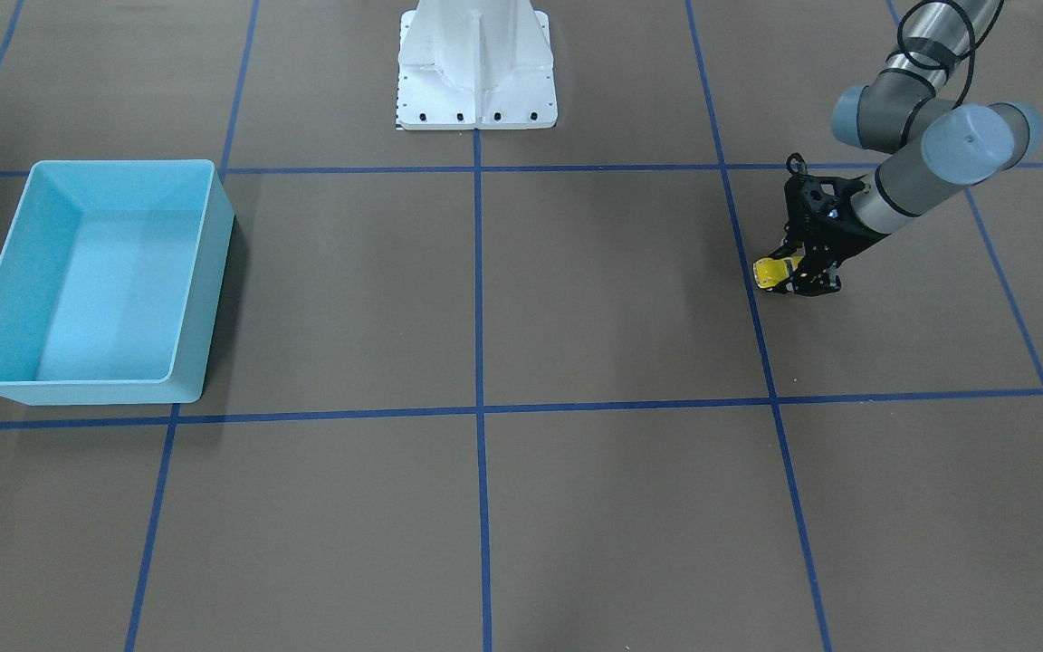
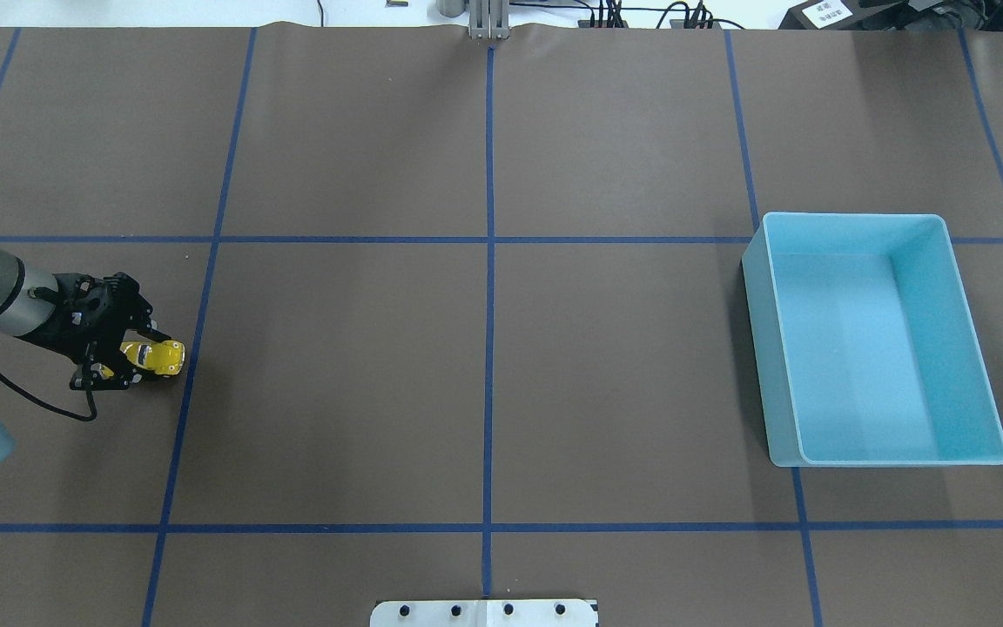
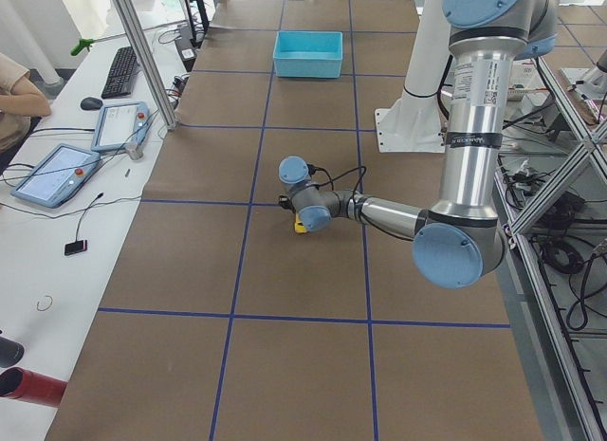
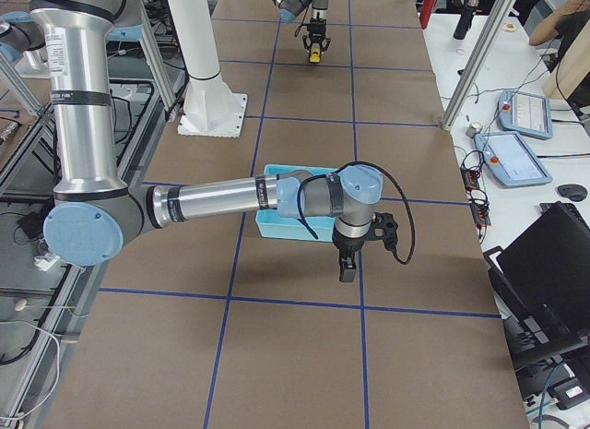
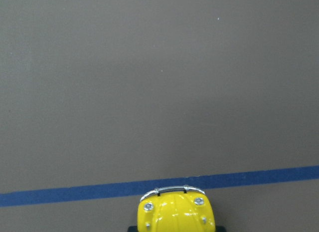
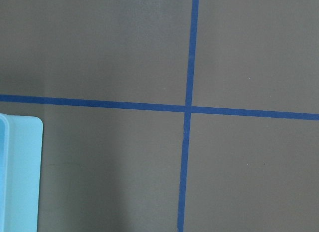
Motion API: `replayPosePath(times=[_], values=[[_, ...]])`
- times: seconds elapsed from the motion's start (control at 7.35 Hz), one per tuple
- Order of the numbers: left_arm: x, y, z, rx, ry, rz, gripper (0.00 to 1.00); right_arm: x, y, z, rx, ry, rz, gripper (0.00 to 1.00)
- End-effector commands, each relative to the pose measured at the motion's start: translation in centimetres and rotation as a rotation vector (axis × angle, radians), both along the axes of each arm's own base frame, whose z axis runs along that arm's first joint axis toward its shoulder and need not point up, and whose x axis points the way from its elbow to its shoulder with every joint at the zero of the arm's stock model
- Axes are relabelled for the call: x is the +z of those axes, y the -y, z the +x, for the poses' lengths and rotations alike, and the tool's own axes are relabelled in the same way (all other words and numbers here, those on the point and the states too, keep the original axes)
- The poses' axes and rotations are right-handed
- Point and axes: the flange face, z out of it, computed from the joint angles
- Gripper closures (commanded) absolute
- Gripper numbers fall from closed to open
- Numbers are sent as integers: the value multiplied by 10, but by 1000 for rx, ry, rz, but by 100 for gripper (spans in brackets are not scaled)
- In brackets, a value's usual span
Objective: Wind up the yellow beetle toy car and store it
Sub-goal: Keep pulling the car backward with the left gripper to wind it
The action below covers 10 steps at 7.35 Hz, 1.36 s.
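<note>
The yellow beetle toy car [image 2: 158, 357] is at the table's far left, by a blue tape line, its nose pointing toward the middle. My left gripper [image 2: 146, 359] is shut on its sides, and the front view shows the car [image 1: 773, 272] sticking out of the black fingers [image 1: 813, 279]. In the left wrist view only the car's yellow hood [image 5: 175, 214] shows at the bottom edge. I cannot tell whether its wheels touch the table. My right gripper [image 4: 348, 263] hangs pointing down beside the blue bin [image 4: 277, 228]; it shows only in the right side view, so I cannot tell its state.
The open blue bin [image 2: 850, 219] stands on the table's right half with nothing visible inside it. Blue tape lines cross the brown table cover. The robot's white base [image 1: 476, 63] is at the near edge. A person's arm and tablets are at a side desk [image 3: 57, 171].
</note>
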Motion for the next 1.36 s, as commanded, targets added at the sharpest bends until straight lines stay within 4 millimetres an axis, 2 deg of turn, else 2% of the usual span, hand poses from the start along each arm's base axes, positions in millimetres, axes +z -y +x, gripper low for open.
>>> replayPosePath(times=[0.0, 0.41, 0.82, 0.95, 1.09, 1.22], values=[[5, 0, -1, -1, -3, 3, 66, 1, 1, -1, -2, 0, 0, 0], [12, 0, -2, -3, -12, 12, 66, 1, 1, -3, -6, 0, -2, 0], [20, -2, -14, -5, -16, 1, 66, 1, 1, -3, -6, -2, -2, 0], [19, -2, -13, -2, -18, 7, 43, 1, 1, -3, -6, -2, -2, 0], [17, -2, -14, 13, -22, 43, 0, 1, 1, -5, -11, -2, -2, 0], [13, 0, -16, 9, -26, 48, 0, 1, 1, -7, -13, -1, -1, 0]])
